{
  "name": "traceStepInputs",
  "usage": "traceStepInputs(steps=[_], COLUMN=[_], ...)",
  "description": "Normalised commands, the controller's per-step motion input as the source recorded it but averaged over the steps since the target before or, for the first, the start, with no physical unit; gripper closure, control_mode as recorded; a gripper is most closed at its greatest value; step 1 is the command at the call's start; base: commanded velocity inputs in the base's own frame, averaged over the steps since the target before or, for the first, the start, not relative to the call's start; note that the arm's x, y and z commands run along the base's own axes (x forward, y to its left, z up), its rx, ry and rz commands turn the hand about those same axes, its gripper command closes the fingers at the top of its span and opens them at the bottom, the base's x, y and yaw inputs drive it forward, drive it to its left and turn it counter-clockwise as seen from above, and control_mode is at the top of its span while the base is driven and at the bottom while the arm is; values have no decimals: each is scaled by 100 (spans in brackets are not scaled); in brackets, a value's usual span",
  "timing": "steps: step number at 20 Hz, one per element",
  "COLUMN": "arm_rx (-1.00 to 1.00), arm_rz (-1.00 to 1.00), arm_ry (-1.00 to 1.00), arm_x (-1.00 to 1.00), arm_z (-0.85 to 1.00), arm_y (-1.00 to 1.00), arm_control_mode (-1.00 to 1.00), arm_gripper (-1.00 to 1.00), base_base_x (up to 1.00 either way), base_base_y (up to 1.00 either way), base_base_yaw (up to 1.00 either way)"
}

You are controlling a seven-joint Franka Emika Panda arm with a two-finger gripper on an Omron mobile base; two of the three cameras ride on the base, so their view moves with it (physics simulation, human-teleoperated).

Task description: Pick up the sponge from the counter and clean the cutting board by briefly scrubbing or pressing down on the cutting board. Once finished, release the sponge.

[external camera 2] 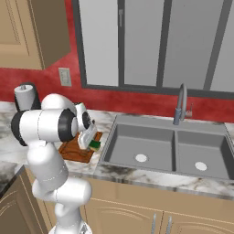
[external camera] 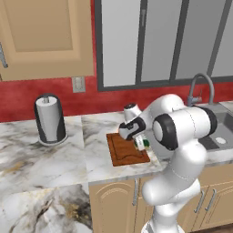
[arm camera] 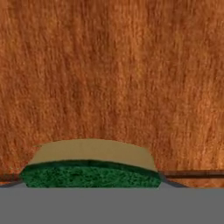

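Down at the cutting board (external camera: 126,150) our pincer (external camera: 140,144) sits low, its fingers to either side of the sponge (arm camera: 89,164); whether they are pinching it or have slackened off we cannot tell, since the tips themselves are hidden. We judge the hand is kept this low so the sponge bears on the wood, which is what the scrubbing asks for. In the hand view the sponge lies at 6 o'clock, right between where the tips should be, green face nearest us and the yellow layer beyond it, with reddish-brown grain running away toward 12 o'clock. In the left base view the board lies on the marble counter (external camera: 41,154), and the paper towel roll (external camera: 49,119) stands well apart at 9 o'clock.
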Motion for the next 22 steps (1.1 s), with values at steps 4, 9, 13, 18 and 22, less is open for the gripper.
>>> traceStepInputs(steps=[4,9,13,18,22], arm_rx=[4,4,3,1,0], arm_rz=[0,1,1,0,1], arm_ry=[0,0,-4,-10,-9], arm_x=[65,64,54,19,0], arm_z=[0,0,0,-1,-10], arm_y=[13,11,14,24,41], arm_control_mode=[-100,-100,-100,-100,-100], arm_gripper=[100,100,100,100,100], base_base_x=[0,0,0,0,0], base_base_y=[0,0,0,0,0], base_base_yaw=[0,0,0,0,0])
